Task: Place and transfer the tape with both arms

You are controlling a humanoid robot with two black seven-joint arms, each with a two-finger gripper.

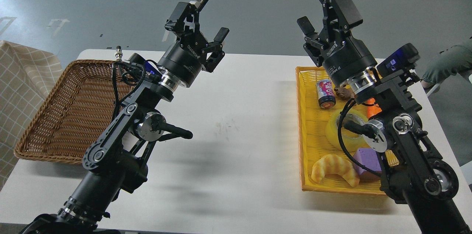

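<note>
White table (236, 123) | yellow tray (308, 145): tape (337, 128), croissant (333, 167) | both grippers' fingers wide

Tape (344, 130) in tray (306, 145), basket (66, 112) left

Right arm (405, 130) and its cable cover part of the tape (341, 132), the purple block (365, 164) and an orange item (373, 110); desk (236, 134) near edge cut off; sleeved arm (448, 62) cropped at right.

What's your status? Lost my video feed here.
Left gripper and right gripper open, raised, empty. Tape in yellow tray, untouched. Right arm partly covers it; croissant alongside.
</note>
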